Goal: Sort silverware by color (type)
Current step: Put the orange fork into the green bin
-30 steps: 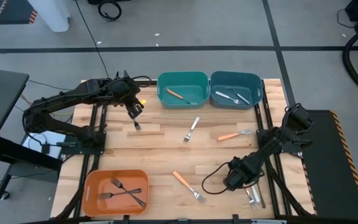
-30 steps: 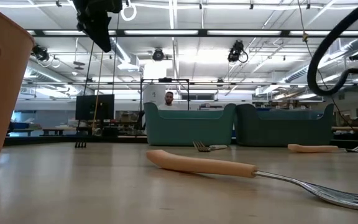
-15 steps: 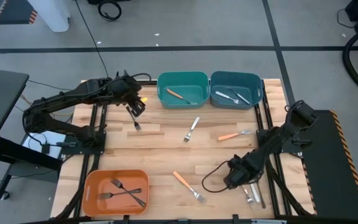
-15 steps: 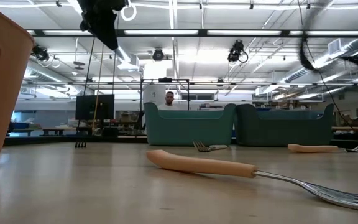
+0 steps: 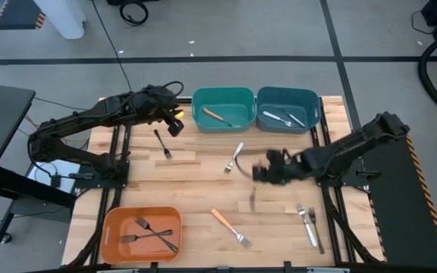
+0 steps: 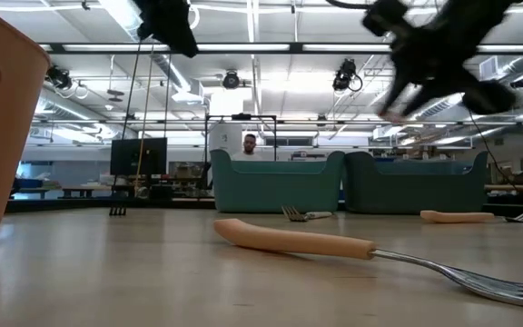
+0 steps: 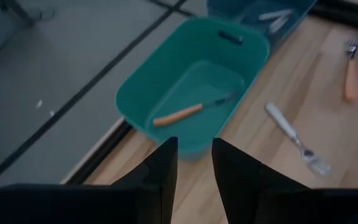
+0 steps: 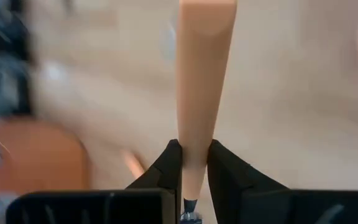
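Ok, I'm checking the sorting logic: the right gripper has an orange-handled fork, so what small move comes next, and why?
Probably swing the right gripper toward the teal bin and release there. It is shut on the held fork, orange-handled, above the table's middle, and that bin already holds a matching orange-handled fork. The left gripper hovers near the bin, empty.
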You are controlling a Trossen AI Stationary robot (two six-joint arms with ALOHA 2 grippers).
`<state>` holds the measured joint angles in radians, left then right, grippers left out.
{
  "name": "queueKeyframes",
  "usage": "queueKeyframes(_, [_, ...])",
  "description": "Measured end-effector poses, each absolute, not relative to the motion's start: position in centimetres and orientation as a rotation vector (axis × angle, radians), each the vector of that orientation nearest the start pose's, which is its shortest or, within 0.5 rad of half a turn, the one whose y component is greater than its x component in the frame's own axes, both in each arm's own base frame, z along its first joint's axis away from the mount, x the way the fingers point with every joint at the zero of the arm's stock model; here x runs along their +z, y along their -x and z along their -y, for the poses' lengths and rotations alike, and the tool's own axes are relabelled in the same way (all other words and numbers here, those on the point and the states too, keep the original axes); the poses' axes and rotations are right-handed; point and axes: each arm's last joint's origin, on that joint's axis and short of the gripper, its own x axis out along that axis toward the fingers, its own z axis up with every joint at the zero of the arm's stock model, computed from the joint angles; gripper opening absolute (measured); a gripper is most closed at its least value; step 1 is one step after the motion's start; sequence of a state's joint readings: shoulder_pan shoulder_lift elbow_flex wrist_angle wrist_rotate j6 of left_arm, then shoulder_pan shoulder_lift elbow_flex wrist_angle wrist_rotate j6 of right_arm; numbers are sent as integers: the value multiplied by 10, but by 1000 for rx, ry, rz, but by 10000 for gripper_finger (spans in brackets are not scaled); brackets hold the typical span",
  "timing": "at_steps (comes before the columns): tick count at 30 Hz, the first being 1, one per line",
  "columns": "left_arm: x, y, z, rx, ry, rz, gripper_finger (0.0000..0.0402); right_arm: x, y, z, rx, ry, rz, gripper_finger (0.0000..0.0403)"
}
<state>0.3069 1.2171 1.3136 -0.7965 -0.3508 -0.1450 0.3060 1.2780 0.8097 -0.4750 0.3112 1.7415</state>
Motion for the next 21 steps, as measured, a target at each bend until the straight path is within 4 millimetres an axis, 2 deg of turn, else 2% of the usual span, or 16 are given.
queueKeyframes(8, [378, -224, -95, 720, 102, -610, 110, 255, -270, 33, -725, -1120, -124, 57])
queueKeyframes(13, [377, -223, -107, 771, 128, -592, 110, 279, -272, 97, -641, -914, 124, 57])
queueKeyframes(17, [375, -223, -115, 800, 140, -599, 110, 282, -261, 136, -661, -747, 150, 57])
queueKeyframes(21, [373, -223, -125, 841, 173, -588, 110, 276, -247, 165, -708, -588, 70, 57])
